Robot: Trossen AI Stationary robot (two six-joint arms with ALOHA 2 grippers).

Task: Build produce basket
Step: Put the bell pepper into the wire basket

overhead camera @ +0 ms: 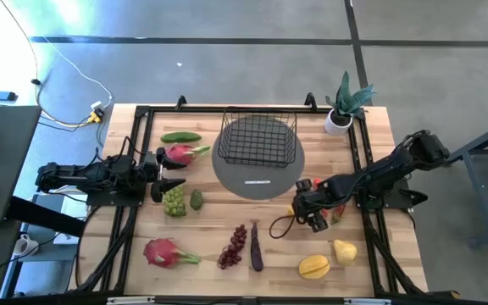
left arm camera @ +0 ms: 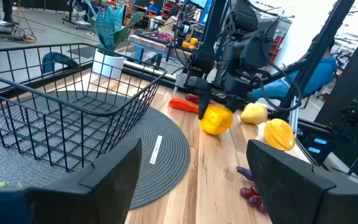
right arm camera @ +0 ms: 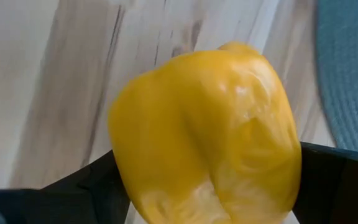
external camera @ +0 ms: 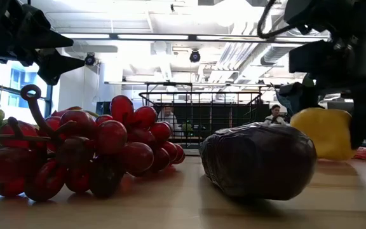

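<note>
1. Basket (overhead camera: pixel 259 140): black wire mesh, upper centre of the high view, sitting on a round grey mat (overhead camera: pixel 257 182); nothing visible inside it.
2. Produce lies spread over the wood table (overhead camera: pixel 219 220): cucumber (overhead camera: pixel 180 136), dragon fruit (overhead camera: pixel 179 153), green grapes (overhead camera: pixel 174 202) left of the basket; second dragon fruit (overhead camera: pixel 161 252), red grapes (overhead camera: pixel 233 246), eggplant (overhead camera: pixel 256 246) lower centre; two yellow fruits (overhead camera: pixel 314 267) lower right.
3. Open room: bare wood between the mat and the lower row; potted plant (overhead camera: pixel 343 106) at the table's upper right corner.
4. Right gripper (overhead camera: pixel 312 207): arm reaches in from the right, low, just right of the mat. Fingers stand on either side of a yellow pepper (right arm camera: pixel 207 137), touching it; firm grip cannot be told.
5. Left gripper (overhead camera: pixel 166 174): arm lies flat from the left edge, fingers wide apart, holding nothing, beside the upper dragon fruit.
6. Hard to see: in the high view the pepper is hidden under the right gripper; red items beside it too small to name.
</note>
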